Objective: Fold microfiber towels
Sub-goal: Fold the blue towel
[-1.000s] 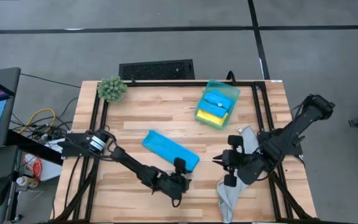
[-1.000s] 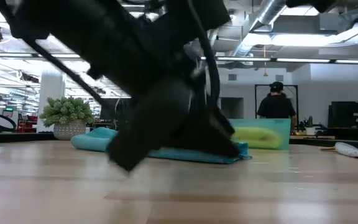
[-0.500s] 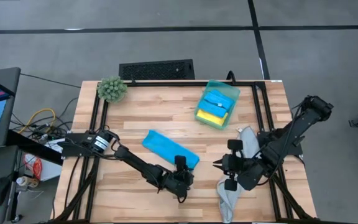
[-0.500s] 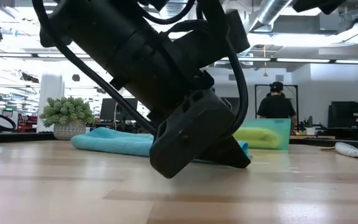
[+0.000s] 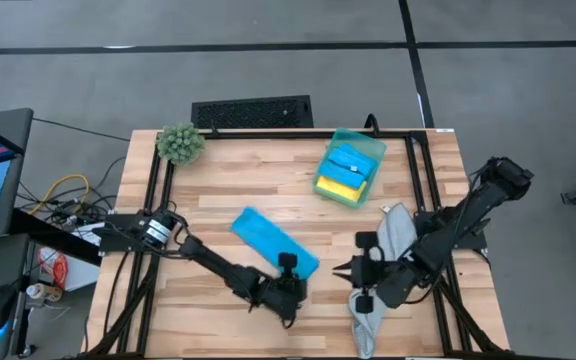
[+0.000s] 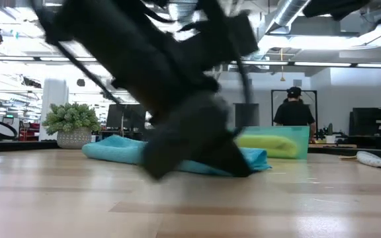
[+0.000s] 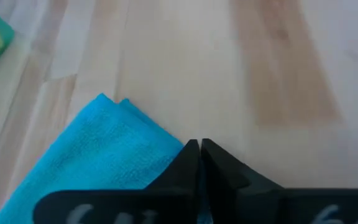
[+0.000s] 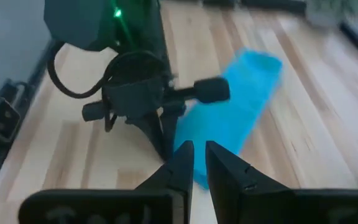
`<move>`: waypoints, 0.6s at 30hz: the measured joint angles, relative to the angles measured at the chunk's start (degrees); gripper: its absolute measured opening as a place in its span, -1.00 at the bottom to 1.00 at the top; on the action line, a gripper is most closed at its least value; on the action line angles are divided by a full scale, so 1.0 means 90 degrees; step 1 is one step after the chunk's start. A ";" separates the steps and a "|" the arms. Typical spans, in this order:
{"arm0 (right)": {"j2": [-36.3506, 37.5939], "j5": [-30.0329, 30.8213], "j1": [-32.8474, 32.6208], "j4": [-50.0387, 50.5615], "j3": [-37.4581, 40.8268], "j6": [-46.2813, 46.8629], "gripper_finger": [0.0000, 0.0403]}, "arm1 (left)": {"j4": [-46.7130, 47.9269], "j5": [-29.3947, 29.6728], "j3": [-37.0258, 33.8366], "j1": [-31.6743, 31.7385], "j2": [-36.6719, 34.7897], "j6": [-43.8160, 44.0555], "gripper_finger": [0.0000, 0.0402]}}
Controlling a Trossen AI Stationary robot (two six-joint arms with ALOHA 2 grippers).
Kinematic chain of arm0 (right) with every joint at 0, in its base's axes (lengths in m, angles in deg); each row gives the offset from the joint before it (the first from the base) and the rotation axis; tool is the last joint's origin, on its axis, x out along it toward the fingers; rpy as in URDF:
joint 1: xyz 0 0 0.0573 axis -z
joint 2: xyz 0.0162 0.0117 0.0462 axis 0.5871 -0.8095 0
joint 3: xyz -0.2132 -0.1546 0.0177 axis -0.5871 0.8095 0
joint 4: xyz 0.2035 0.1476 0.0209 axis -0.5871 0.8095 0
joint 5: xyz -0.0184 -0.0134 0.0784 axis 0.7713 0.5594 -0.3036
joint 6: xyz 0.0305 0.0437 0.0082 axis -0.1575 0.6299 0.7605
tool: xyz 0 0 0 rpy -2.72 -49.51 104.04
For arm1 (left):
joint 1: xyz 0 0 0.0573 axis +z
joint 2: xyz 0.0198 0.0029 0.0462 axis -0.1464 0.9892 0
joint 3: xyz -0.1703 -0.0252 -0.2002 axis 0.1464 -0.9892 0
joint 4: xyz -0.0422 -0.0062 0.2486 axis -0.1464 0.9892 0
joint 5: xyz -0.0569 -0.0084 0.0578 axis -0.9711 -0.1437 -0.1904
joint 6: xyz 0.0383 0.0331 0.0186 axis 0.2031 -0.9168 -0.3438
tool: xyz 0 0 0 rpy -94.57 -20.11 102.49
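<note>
Towel [image 5: 273, 241]: blue, centre of the high view, soft, limp, light
Hold: its near corner
Left gripper [image 7: 199, 149]: mine, pinched on that corner
Right gripper [image 8: 194, 152]: narrow, empty

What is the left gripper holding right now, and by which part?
The left gripper is shut on the blue towel, pinching its near corner at the table. The right gripper holds nothing.

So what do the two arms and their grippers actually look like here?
Both arms are dark, slim and jointed. The left arm has a silvery band near its base. The left gripper and right gripper end in black, wedge-shaped fingers. A green light glows on the left arm.
</note>
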 joint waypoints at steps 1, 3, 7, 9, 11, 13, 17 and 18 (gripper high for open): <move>-0.0116 -0.0008 0.0063 -0.0534 0.0138 -0.0343 -0.67 | 0.0230 0.0069 -0.0007 -0.0106 -0.0082 0.0000 -0.99; -0.0380 -0.0075 0.0231 -0.1557 0.0441 -0.0999 -0.67 | 0.0667 0.0126 -0.0019 -0.0296 -0.0233 0.0004 -0.99; -0.1131 -0.0792 0.0817 -0.3389 0.0840 -0.1922 -0.67 | 0.1120 0.0095 -0.0041 -0.0598 -0.0465 0.0138 -0.99; -0.1545 -0.1318 0.1136 -0.4130 0.0935 -0.2174 -0.67 | 0.1245 0.0089 -0.0046 -0.0763 -0.0529 0.0275 -0.99; -0.1962 -0.1772 0.1458 -0.4672 0.0937 -0.2375 -0.67 | 0.1351 0.0062 -0.0045 -0.0901 -0.0560 0.0420 -0.99; -0.2342 -0.2232 0.1743 -0.5051 0.0941 -0.2531 -0.67 | 0.1376 0.0112 -0.0044 -0.1012 -0.0560 0.0572 -1.00; -0.2977 -0.3315 0.2153 -0.5998 0.0934 -0.2640 -0.67 | 0.1403 0.0353 -0.0044 -0.1224 -0.0558 0.0836 -1.00; -0.3125 -0.3520 0.2214 -0.6232 0.0931 -0.2642 -0.67 | 0.1441 0.0422 -0.0044 -0.1265 -0.0558 0.0903 -1.00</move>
